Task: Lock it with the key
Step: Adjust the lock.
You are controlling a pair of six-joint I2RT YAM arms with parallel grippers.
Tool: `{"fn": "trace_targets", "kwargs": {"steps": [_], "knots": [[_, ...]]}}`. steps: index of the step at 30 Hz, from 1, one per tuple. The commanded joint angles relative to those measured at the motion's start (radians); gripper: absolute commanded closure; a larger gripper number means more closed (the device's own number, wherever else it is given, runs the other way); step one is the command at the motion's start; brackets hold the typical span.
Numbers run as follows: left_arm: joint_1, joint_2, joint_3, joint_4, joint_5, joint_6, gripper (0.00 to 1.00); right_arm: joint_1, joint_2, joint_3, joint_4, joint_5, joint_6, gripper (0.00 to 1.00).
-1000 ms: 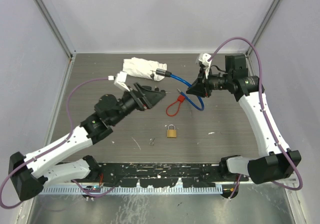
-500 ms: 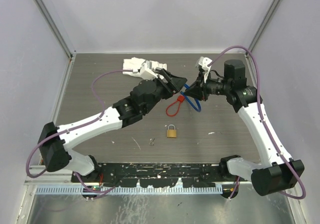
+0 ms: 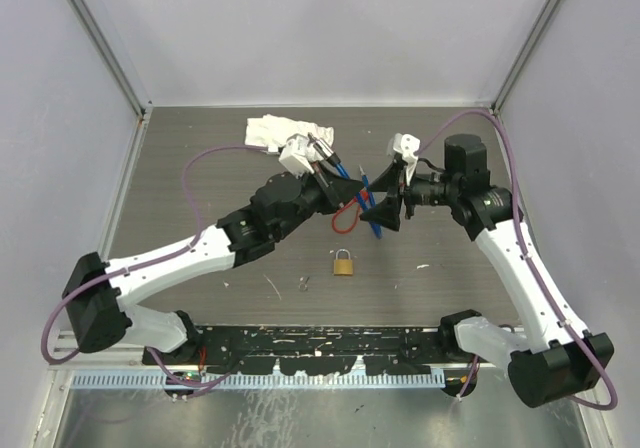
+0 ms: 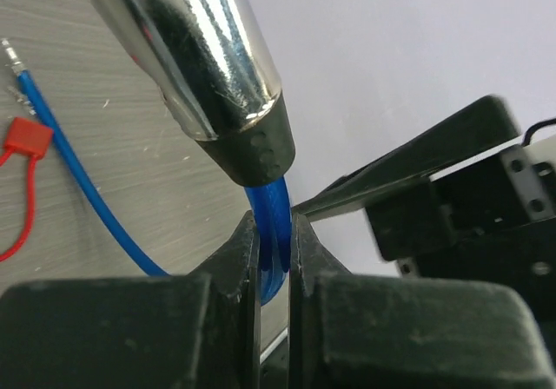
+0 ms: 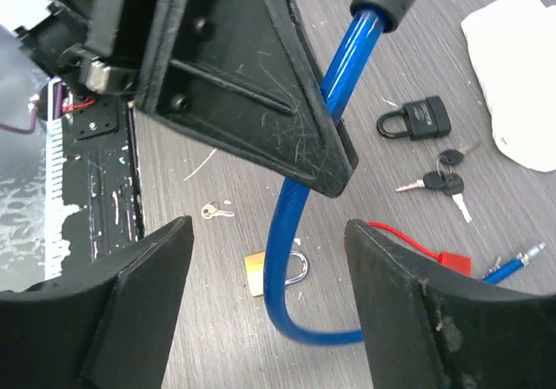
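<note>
Gotta hold the blue cable (image 5: 280,259) steady in the clamped left pincer (image 4: 274,237) while opening the right pincer (image 5: 269,233) wide to let go of it.

Bright, even light; faint shadows; close foreground soft in wrist views.

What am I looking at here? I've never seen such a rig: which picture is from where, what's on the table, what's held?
Two robot arms stand at the near edge of a grey wood-grain table. One picture looks down from above; the other two come from a camera on each wrist. The left gripper is shut on a blue plastic-coated cable just below its chrome end. The right gripper is open, gripping nothing. On the table lie a brass padlock, a loose silver key, a black padlock, a bunch of black-headed keys, a thin red loop and a crumpled white cloth.
</note>
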Motion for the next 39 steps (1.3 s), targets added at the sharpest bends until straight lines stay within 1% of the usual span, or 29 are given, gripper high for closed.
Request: {"fn": "trace_targets", "kwargs": {"steps": [1, 3, 6, 12, 17, 21, 24, 25, 27, 30, 35, 39], "knots": [[0.049, -0.158, -0.048, 0.049, 0.123, 0.161, 1.0, 0.003, -0.08, -0.027, 0.006, -0.101, -0.093, 0.21], [0.104, -0.185, -0.057, 0.042, 0.227, 0.185, 1.0, -0.008, -0.087, -0.034, -0.004, -0.106, -0.11, 0.19], [0.18, -0.182, -0.036, 0.042, 0.428, 0.211, 1.0, -0.046, -0.088, -0.037, -0.012, -0.132, -0.121, 0.19], [0.31, -0.127, 0.097, -0.013, 0.77, 0.241, 1.0, -0.121, -0.096, -0.011, -0.036, -0.2, -0.128, 0.18], [0.397, -0.12, 0.203, -0.071, 0.951, 0.284, 1.0, -0.139, -0.084, 0.046, -0.11, -0.198, -0.187, 0.18], [0.454, -0.074, 0.287, -0.177, 1.114, 0.357, 1.0, -0.144, -0.066, 0.097, -0.172, -0.184, -0.239, 0.18], [0.471, -0.045, 0.334, -0.282, 1.226, 0.434, 1.0, -0.148, -0.051, 0.137, -0.23, -0.16, -0.292, 0.17], [0.472, -0.037, 0.344, -0.339, 1.256, 0.477, 1.0, -0.148, -0.043, 0.154, -0.257, -0.153, -0.323, 0.17], [0.472, -0.024, 0.345, -0.398, 1.304, 0.529, 1.0, -0.147, -0.029, 0.188, -0.309, -0.138, -0.37, 0.17], [0.474, -0.007, 0.34, -0.487, 1.342, 0.614, 1.0, -0.148, -0.014, 0.234, -0.376, -0.111, -0.43, 0.17], [0.474, 0.012, 0.343, -0.624, 1.36, 0.752, 1.0, -0.147, -0.006, 0.325, -0.496, -0.063, -0.549, 0.17], [0.474, 0.033, 0.348, -0.706, 1.363, 0.835, 1.0, -0.147, -0.006, 0.409, -0.563, -0.033, -0.6, 0.16]]}}
